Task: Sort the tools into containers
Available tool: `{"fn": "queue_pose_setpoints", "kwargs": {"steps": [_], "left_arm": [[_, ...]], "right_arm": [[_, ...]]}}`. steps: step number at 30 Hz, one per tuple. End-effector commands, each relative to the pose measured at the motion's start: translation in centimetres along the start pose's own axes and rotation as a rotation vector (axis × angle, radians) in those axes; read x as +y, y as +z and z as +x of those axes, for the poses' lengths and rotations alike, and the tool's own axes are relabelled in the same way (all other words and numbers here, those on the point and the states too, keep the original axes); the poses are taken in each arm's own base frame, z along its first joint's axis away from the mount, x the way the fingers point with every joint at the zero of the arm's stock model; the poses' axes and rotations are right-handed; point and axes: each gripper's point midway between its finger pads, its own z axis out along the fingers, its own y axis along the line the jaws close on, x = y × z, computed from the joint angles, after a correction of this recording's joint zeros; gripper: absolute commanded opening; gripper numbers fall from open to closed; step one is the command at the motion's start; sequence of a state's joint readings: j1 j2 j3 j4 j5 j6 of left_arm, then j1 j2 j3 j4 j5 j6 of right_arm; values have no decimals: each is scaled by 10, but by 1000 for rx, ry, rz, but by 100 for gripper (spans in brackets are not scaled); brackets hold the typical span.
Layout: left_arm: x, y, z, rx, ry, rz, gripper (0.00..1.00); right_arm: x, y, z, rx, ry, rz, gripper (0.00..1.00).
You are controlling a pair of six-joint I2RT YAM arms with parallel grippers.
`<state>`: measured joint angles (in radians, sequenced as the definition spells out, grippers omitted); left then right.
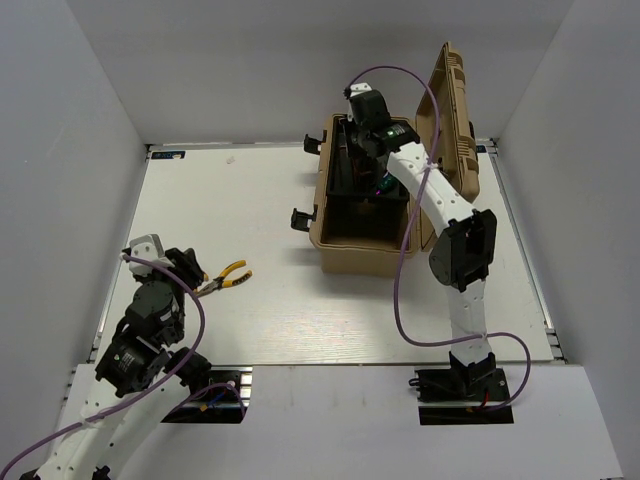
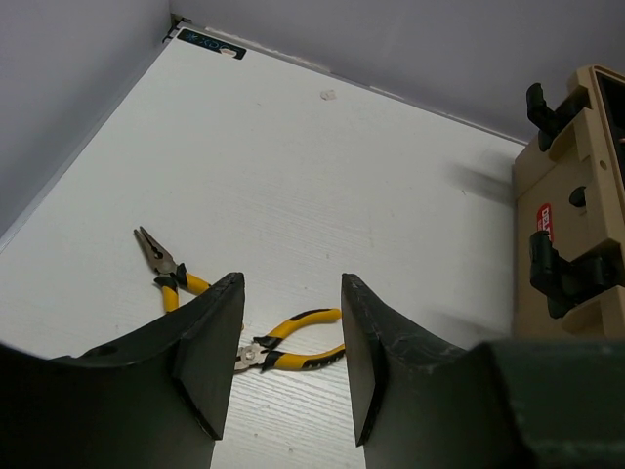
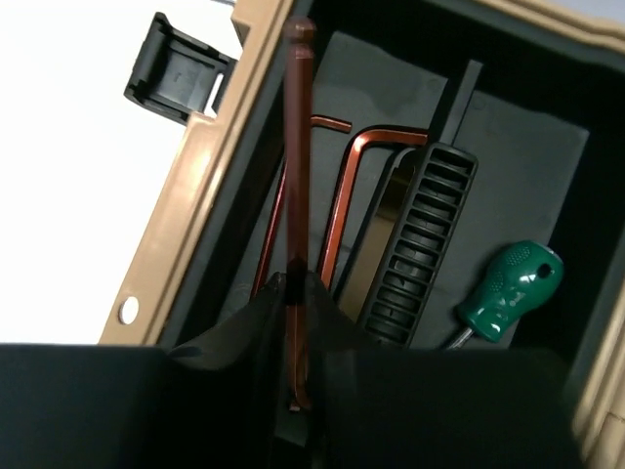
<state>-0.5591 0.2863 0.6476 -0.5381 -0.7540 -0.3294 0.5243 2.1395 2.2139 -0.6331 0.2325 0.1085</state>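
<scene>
My right gripper (image 3: 298,285) is shut on a dark-red hex key (image 3: 298,147), held over the black tray in the open tan toolbox (image 3: 210,186). Two more hex keys (image 3: 339,205) lie on the black foam there. A green-handled screwdriver (image 3: 511,289) lies in the same tray. In the top view the right gripper (image 1: 360,150) is inside the toolbox (image 1: 345,255). My left gripper (image 2: 291,362) is open and empty above yellow-handled pliers (image 2: 298,347). Needle-nose pliers (image 2: 161,269) lie to their left. The top view shows the left gripper (image 1: 197,272) next to one pair of pliers (image 1: 235,274).
The toolbox lid (image 1: 455,110) stands open at the back right, and black latches (image 1: 300,217) stick out of its left side. A black ribbed object lies in the tray. White walls enclose the table (image 1: 250,200). A purple cable (image 1: 400,290) hangs beside the right arm.
</scene>
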Motion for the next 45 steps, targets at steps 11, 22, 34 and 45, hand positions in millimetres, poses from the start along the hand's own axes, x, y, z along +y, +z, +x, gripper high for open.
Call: {"fn": "queue_pose_setpoints", "kwargs": {"steps": [11,22,34,45], "left_arm": [[-4,2,1,5,12,10,56],[-17,7,13,59,53,58,33],[-22,8,14,65,59,85,47],[-22,6,12,59,53,87,49]], "right_arm": [[20,-43,-31,-54,72,-192,39],[101,-221,76,-54,-695,-1085,10],[67,-167,147,74,-853,-635,72],[69,-141,167,154,-947,-560,64]]}}
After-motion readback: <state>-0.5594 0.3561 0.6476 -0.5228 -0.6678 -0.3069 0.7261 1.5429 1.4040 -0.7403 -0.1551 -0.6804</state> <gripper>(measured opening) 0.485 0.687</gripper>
